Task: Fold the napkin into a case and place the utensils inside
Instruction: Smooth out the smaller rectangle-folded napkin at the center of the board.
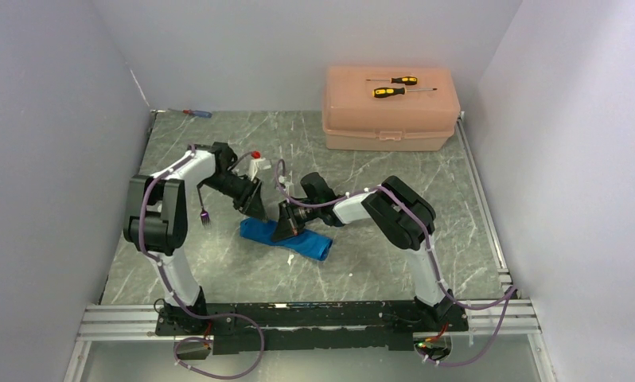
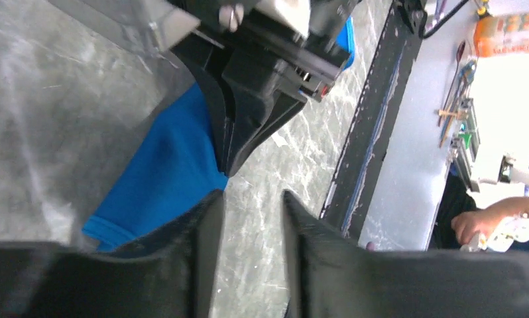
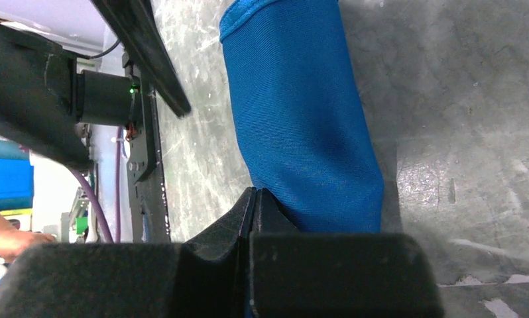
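Marbled grey-green tabletop (image 1: 362, 263) takes up most of the scene, with a peach box (image 1: 390, 119) at its far right corner. The left arm (image 1: 159, 215) and right arm (image 1: 398, 211) both lean in toward the middle. There the napkin (image 1: 313, 246) lies as a long, soft blue bundle, folded or rolled over itself rather than pressed into a flat case. The left gripper (image 2: 252, 199) hovers just beside the cloth's far edge, its jaws partly apart with only bare marble between them. The right gripper (image 3: 254, 199) has its jaws pressed together, and its tip rests at the edge of the cloth. I cannot tell whether a thin fold is caught between them. Two yellow-and-black screwdrivers (image 1: 390, 92) lie on the box lid and a small blue-and-red screwdriver (image 1: 196, 114) sits at the far left corner, none of them needed here. The purple fork (image 1: 204, 215) lies beside the left arm, apart from the napkin, and I cannot make out the spoon. The chief risk, as I judge it, is the crowding: the two sets of fingers are nearly touching, so closing or shifting the left one could knock the right. If the right tip drags as it moves, it could pull the loose fold open and leave no pocket for the utensils.
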You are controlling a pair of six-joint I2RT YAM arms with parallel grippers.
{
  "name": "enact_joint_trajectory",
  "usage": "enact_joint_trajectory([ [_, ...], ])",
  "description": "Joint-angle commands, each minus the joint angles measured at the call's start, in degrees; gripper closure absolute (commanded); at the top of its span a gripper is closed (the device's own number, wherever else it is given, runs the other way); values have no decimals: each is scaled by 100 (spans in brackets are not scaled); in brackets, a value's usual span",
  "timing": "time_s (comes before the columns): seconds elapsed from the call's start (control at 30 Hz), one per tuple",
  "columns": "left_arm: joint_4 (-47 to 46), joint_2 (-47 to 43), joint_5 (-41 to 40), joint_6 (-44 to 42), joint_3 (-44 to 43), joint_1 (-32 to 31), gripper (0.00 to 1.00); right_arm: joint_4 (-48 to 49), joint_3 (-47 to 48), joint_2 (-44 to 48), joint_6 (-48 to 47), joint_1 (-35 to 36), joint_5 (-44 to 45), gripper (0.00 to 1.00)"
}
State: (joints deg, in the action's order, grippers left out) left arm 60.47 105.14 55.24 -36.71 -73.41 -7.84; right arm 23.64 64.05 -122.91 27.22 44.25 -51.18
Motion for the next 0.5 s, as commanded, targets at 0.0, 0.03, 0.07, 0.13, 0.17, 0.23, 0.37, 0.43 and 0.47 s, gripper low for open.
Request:
enact_joint_trajectory([
  [0.0,-32,370,127,-162,211,21,68,371,24,-15,135,-38,-184,100],
  [0.03,-44,427,51,-200,231,38,70,377,28,-7,147,-43,-190,100],
  [0.07,-65,459,-43,-237,266,59,72,401,24,-1,165,-47,-198,100],
  [0.13,-131,458,-189,-355,338,99,76,463,10,-4,218,-60,-228,100],
  [0.17,-170,430,-246,-389,365,118,76,485,2,-9,228,-65,-238,100],
  [0.23,-319,376,-384,-415,424,124,76,564,-3,-25,293,-73,-294,100],
  [0.37,-798,400,-810,-364,547,120,78,734,-15,-4,430,-113,-426,100],
  [0.43,-1029,452,-1067,-253,610,116,80,828,-51,106,478,-144,-503,100],
  [0.47,-1109,502,-1177,-212,632,108,80,892,-88,203,509,-167,-537,100],
])
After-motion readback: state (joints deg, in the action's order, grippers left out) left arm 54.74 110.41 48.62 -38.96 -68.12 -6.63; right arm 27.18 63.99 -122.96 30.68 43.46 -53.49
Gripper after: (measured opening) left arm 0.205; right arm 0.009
